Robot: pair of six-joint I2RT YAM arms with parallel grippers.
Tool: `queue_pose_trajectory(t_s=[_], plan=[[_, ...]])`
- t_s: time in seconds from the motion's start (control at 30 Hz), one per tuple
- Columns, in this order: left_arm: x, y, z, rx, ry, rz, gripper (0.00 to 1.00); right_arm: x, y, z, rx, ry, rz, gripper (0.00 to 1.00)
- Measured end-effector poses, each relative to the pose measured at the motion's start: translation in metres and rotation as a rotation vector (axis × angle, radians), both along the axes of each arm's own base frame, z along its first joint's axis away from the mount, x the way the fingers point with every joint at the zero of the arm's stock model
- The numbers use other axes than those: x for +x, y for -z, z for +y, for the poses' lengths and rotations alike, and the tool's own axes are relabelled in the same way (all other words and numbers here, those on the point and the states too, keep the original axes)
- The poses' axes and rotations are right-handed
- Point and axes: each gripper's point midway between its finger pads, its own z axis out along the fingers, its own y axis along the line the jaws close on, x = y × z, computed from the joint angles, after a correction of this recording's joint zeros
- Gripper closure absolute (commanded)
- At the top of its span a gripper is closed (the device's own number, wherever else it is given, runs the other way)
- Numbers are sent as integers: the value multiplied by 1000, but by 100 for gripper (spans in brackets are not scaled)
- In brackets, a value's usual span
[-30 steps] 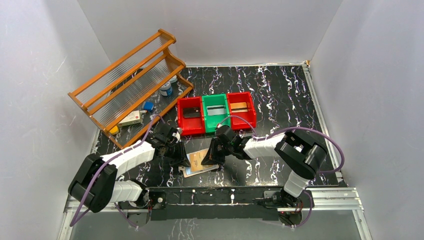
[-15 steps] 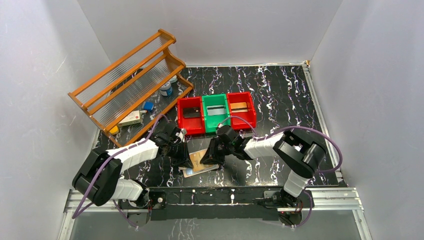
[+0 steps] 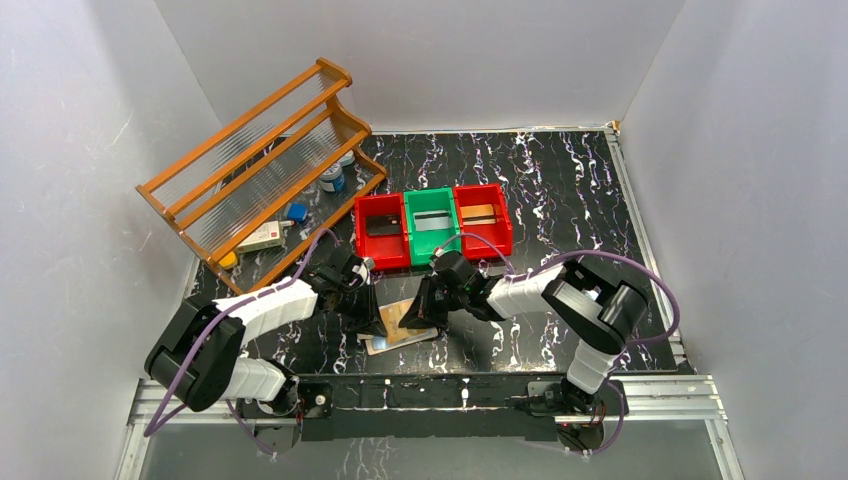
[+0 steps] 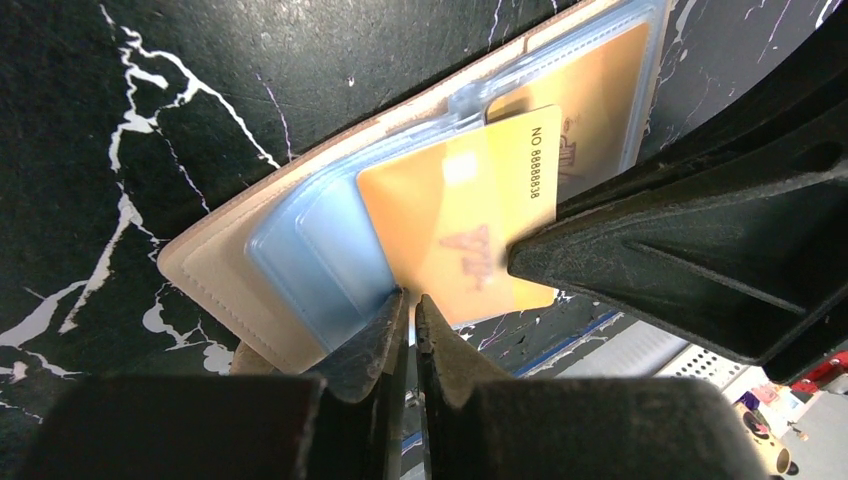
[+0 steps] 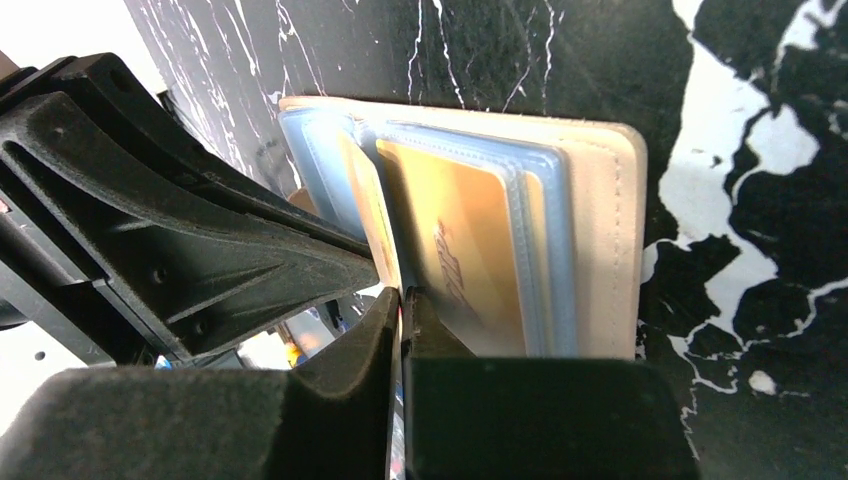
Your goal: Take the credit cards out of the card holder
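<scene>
The tan card holder (image 3: 405, 322) lies open on the table near the front, between both grippers. Its pale blue sleeves (image 4: 310, 250) face up. An orange-gold credit card (image 4: 460, 215) sticks partway out of a sleeve. Another orange-gold card (image 4: 590, 90) stays inside a sleeve. My left gripper (image 4: 411, 300) is shut on the sleeve edge beside that card. My right gripper (image 5: 402, 295) is shut on the edge of the protruding card (image 5: 375, 215). In the top view, the left gripper (image 3: 368, 318) and right gripper (image 3: 425, 312) flank the holder.
Behind the holder, three bins stand in a row: red (image 3: 362, 240), green (image 3: 412, 240) and red (image 3: 505, 232), each with a card inside. A tilted wooden rack (image 3: 260, 170) with small items beneath it fills the back left. White walls enclose the table.
My left gripper has moved only slightly, still at the card holder's left side. The holder has shifted slightly. The right arm has stayed almost still.
</scene>
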Motion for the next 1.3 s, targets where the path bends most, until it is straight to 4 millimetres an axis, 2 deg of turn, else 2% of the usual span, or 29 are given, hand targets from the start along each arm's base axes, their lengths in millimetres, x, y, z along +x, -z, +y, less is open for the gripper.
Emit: queue_pose_trajectory(t_s=[0.27, 0.57, 0.67, 0.77, 0.97, 1.3], plan=[[0, 0, 0, 9, -6, -10, 94, 4, -8, -4, -2, -2, -39, 93], [0, 0, 1, 12, -5, -11, 94, 3, -8, -3, 14, -19, -31, 73], [0, 0, 1, 12, -4, -11, 94, 4, -6, -3, 14, -18, -29, 72], [0, 0, 1, 12, -4, -11, 95, 5, -4, -2, 11, -20, -28, 75], [0, 0, 1, 12, -4, -11, 95, 7, -3, -1, 10, -25, -35, 92], [1, 0, 3, 22, -10, -18, 95, 10, -12, -6, 5, -41, -92, 97]])
